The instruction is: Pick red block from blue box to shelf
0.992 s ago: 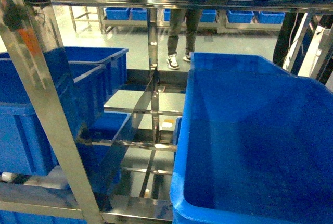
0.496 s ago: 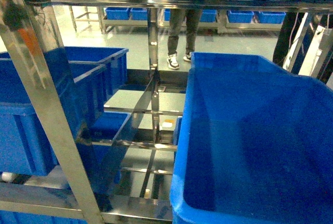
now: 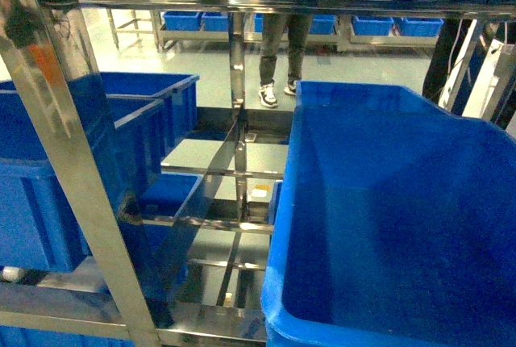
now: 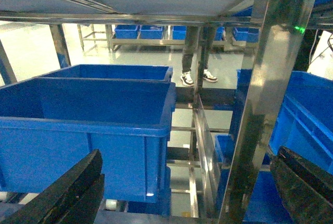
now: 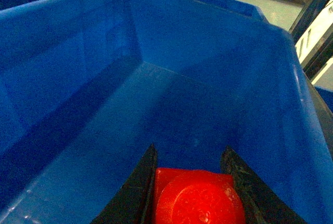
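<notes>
Right fingers (image 5: 190, 182) clamp the small red studded plastic block (image 5: 197, 198) inside a deep blue crate (image 5: 78, 78); left fingers (image 4: 187, 193) spread wide before the steel shelf (image 4: 260, 104).

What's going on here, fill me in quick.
The right gripper is shut on the red block and holds it inside a deep blue crate that sits on the shelf. The left gripper is open and empty, in front of the shelf and facing another blue crate. A person's legs show on the far side of the shelf.
</notes>
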`<state>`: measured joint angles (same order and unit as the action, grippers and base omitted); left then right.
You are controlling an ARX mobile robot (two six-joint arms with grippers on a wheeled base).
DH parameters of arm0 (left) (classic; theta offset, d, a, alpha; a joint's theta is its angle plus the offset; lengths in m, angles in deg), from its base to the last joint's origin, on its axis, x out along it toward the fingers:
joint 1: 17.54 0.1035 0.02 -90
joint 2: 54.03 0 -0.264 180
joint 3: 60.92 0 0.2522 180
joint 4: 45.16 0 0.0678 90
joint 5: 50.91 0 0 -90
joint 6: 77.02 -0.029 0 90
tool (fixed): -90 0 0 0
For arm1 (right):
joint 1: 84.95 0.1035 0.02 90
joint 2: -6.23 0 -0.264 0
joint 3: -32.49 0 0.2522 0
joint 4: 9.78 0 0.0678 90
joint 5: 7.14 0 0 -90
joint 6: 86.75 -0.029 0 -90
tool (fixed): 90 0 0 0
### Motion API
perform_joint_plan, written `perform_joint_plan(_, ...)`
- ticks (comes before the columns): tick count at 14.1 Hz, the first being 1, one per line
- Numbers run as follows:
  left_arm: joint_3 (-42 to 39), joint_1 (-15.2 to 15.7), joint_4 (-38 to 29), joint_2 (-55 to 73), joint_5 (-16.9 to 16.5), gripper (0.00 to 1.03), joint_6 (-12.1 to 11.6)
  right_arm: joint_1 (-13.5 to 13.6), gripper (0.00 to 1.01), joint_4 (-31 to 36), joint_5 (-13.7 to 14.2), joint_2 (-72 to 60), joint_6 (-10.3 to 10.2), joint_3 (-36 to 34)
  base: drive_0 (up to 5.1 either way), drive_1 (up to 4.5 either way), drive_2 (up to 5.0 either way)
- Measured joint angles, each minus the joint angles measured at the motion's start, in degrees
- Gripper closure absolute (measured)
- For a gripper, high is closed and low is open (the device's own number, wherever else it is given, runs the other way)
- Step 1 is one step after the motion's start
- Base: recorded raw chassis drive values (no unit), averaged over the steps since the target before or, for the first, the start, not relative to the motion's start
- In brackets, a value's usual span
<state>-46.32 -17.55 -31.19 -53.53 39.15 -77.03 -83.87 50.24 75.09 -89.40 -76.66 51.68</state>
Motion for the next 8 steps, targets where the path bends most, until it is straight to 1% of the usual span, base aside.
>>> perform_joint_plan(2, 0.0, 0.0, 0.02, 0.0, 0.0, 0.05, 0.0, -0.07, 0.73, -0.09, -0.83, 0.26, 0.15, 3.04, 0.0, 0.0, 0.0)
perform_joint_plan(3, 0.0, 0.0, 0.0, 0.0, 0.0, 0.05, 0.0, -0.94, 0.73, -0.07, -1.27, 0.2, 0.35, 4.94, 0.0, 0.0, 0.0)
perform_joint_plan(4, 0.0, 0.0, 0.02, 0.0, -0.02, 0.05, 0.0, -1.38, 0.73, -3.28, -2.12, -4.2, 1.95, 14.36, 0.0, 0.0, 0.0)
perform_joint_plan(8, 0.0, 0.0, 0.0, 0.0, 0.0, 0.05, 0.0, -1.01, 0.73, -5.2, -2.19, -8.9, 2.95, 18.84, 0.0, 0.0, 0.0)
